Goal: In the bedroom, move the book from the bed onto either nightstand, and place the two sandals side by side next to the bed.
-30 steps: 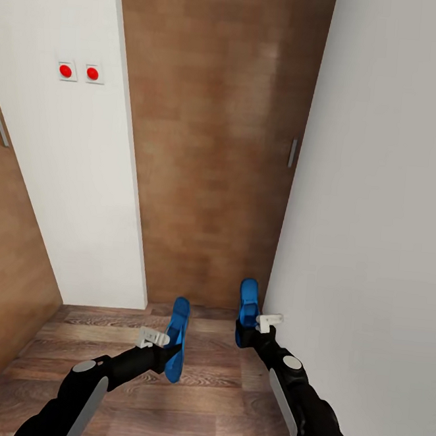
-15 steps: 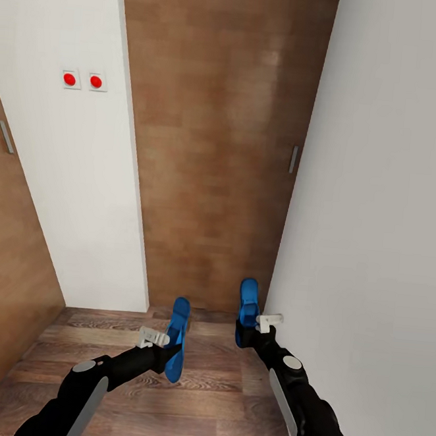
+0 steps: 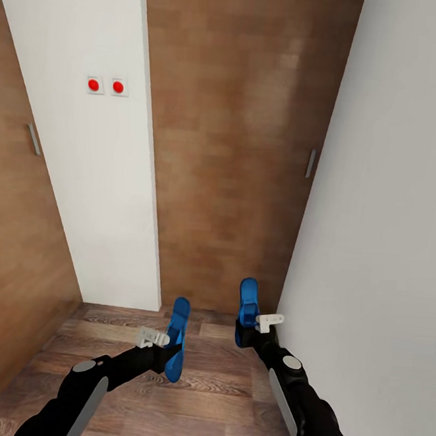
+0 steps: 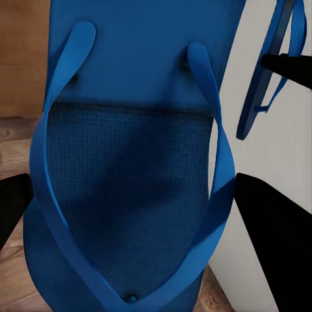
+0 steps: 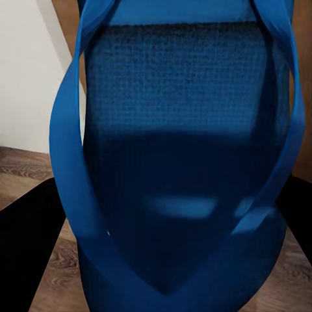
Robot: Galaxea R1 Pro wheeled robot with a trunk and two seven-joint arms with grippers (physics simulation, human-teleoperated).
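Note:
I carry two blue sandals. My left gripper (image 3: 170, 353) is shut on one blue sandal (image 3: 177, 339), held edge-on above the wood floor. My right gripper (image 3: 243, 330) is shut on the other blue sandal (image 3: 247, 311), also upright. The left wrist view looks onto the first sandal's sole and straps (image 4: 123, 162), with black fingers (image 4: 276, 240) at its sides and the other sandal (image 4: 270, 71) beyond. The right wrist view shows its sandal (image 5: 182, 175) close up between dark fingers (image 5: 29, 247). The book, bed and nightstand are out of view.
A brown wooden door (image 3: 231, 146) with a metal handle (image 3: 310, 162) stands straight ahead. A white wall panel (image 3: 86, 134) with two red buttons (image 3: 105, 86) is on the left, beside another wooden door (image 3: 12, 226). A white wall (image 3: 389, 226) runs close along the right.
The whole view has shifted: buttons, door and handle slid to the right in the picture, so the camera turned left. Both arms and the sandals keep their places in the picture.

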